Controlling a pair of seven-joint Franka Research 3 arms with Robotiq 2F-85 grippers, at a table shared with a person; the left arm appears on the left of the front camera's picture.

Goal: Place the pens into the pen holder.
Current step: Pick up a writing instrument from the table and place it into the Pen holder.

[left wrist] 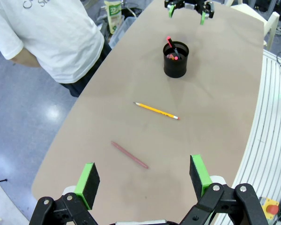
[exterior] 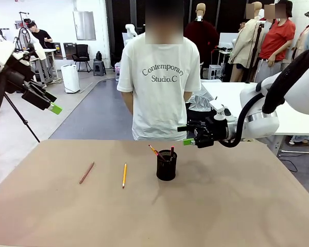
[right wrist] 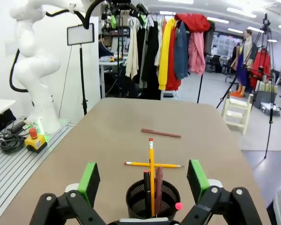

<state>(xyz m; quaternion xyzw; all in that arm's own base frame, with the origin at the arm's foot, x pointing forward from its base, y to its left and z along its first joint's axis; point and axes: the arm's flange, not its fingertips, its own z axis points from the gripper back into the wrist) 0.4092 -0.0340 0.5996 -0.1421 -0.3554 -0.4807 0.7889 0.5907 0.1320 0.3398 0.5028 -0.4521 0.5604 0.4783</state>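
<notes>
Right gripper (exterior: 187, 135): fingers spread, empty, just above and behind the pen holder (exterior: 166, 165); a low retreat could tip it.
Left gripper (left wrist: 143, 180): fingers spread, empty, high and far left of the pen holder.
Pen holder: upright, with pens standing inside.
Yellow pen (exterior: 124, 175), reddish-brown pen (exterior: 86, 173): 2 lying flat left of the pen holder; being thin, they may roll or slip from the pads.

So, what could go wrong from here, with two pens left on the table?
The pens in the cup stick up above its rim, right by the open right gripper; a finger could catch one and tip the cup. The yellow pencil and the brown pen lie flat and thin on the table; a pinch may slip and roll them.
</notes>
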